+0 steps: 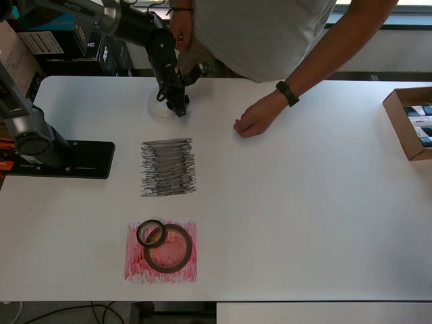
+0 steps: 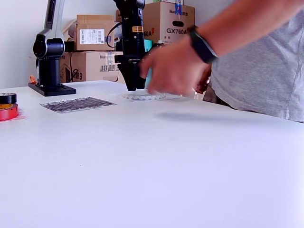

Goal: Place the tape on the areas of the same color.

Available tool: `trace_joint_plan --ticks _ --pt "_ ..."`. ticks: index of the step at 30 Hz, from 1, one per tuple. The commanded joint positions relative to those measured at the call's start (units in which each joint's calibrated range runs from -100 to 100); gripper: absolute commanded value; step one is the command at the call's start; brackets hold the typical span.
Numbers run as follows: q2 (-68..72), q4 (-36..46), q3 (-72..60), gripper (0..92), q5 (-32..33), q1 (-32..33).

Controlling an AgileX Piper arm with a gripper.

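Overhead view shows the black robot gripper (image 1: 177, 106) lowered at the far side of the white table (image 1: 304, 223), its tip on the large translucent white tape roll (image 1: 162, 108), which lies flat there; whether a plain white sheet lies under it cannot be made out against the white surface. The wide dark-red tape roll with a yellowish core (image 1: 169, 248) rests on the red-scribbled paper square (image 1: 160, 252), and the small black tape roll (image 1: 150, 233) leans on top of it on the same square, so the black-scribbled paper square (image 1: 168, 167) is bare. A person's hand (image 1: 256, 120) hovers above the table just beside the white roll. The step in hand looks like handling the white roll; next would likely be carrying the black roll to the black sheet. The jaws are partly open at the roll's rim, but whether they actually pinch it I cannot tell.
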Motion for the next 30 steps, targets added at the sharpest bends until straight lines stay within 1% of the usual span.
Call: trace_joint_plan --ticks 1,5,8,15,18,24,30 --pt "-1.4 0.7 0.1 51.6 0.0 -0.4" --pt "-8.8 4.4 0.2 51.6 0.3 -0.6" --pt "-14.4 5.7 0.4 51.6 0.4 -1.9" --pt "-24.3 8.3 0.1 51.6 -0.2 -8.0" --pt "-29.2 10.5 -0.3 51.6 -2.4 -11.0" --pt "-36.1 11.9 -0.5 51.6 -8.4 -20.6" --pt "-36.9 11.7 -0.5 51.6 -12.0 -31.6"
